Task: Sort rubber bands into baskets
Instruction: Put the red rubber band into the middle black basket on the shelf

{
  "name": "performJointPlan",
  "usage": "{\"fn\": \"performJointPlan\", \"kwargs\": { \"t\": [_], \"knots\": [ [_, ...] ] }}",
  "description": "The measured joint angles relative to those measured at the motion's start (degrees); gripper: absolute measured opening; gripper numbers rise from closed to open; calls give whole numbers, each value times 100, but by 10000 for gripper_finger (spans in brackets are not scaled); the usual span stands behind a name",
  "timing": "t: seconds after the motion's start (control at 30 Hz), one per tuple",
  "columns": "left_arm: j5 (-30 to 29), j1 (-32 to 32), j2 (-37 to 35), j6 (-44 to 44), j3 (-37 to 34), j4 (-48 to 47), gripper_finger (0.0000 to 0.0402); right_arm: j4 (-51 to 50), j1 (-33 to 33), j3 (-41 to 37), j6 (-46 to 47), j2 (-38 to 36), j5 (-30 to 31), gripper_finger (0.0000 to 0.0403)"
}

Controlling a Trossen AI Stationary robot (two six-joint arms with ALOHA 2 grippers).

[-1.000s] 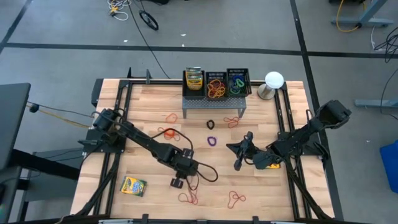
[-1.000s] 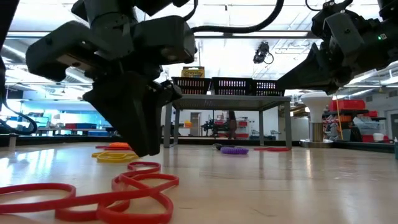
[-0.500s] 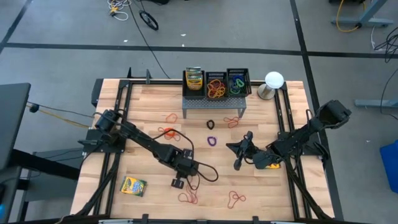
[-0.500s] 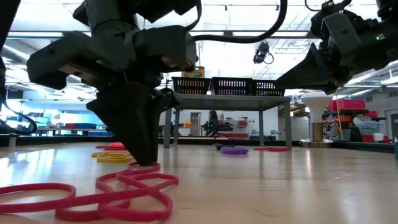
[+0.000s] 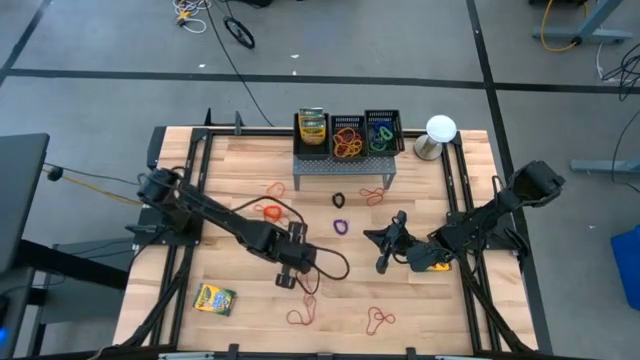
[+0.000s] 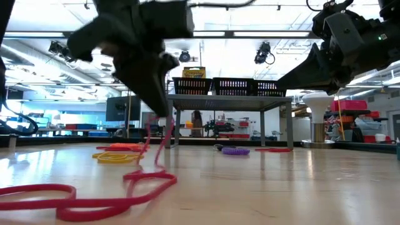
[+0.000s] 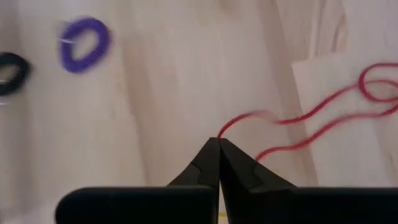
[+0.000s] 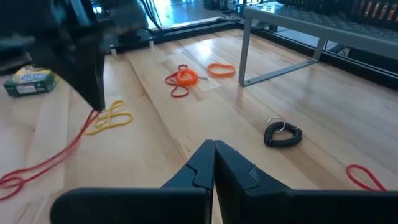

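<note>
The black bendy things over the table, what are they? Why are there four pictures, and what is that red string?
They are two robot arms. One picture looks down from above, one sits at table height, and one camera rides on each arm's wrist. The left tool is pinched shut on a red rubber band, lifting one end while the rest lies on the wooden table. The right tool is shut and holds nothing. More rubber bands lie about, like a yellow one. Three black baskets sit on a grey stand, and a crayon box lies near the left arm.
</note>
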Motion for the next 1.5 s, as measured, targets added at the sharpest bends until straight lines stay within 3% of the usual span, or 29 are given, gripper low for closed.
{"fn": "performJointPlan", "kwargs": {
  "t": [0.13, 0.23, 0.5, 0.7, 1.0, 1.23, 1.4, 1.5],
  "knots": [
    [-527, -114, -287, -7, -3, 80, 3, 28, 0, 0, 0, 0, -165, 11],
    [-880, -208, -496, 51, -387, 649, 3, 120, 0, 0, 0, 0, -454, 11],
    [-610, -80, -1061, -259, -2636, 4317, 2, 181, -4, 102, 11, 91, -617, 11],
    [-630, 37, -1123, -251, -3292, 6379, 2, 194, -112, 716, 156, 881, -631, 30],
    [-748, 39, -1123, 97, -3308, 6732, 2, 336, -309, 1945, 645, 2252, -798, 113],
    [-739, 39, -1123, 264, -3308, 6798, 2, 575, -568, 2715, 292, 2937, -1797, 167],
    [-737, 39, -1123, 371, -3308, 6878, 2, 579, -886, 3075, 276, 3243, -1933, 171],
    [-737, 37, -1121, 362, -3308, 6892, 2, 572, -999, 3134, 160, 3258, -1994, 139]
  ]
}}
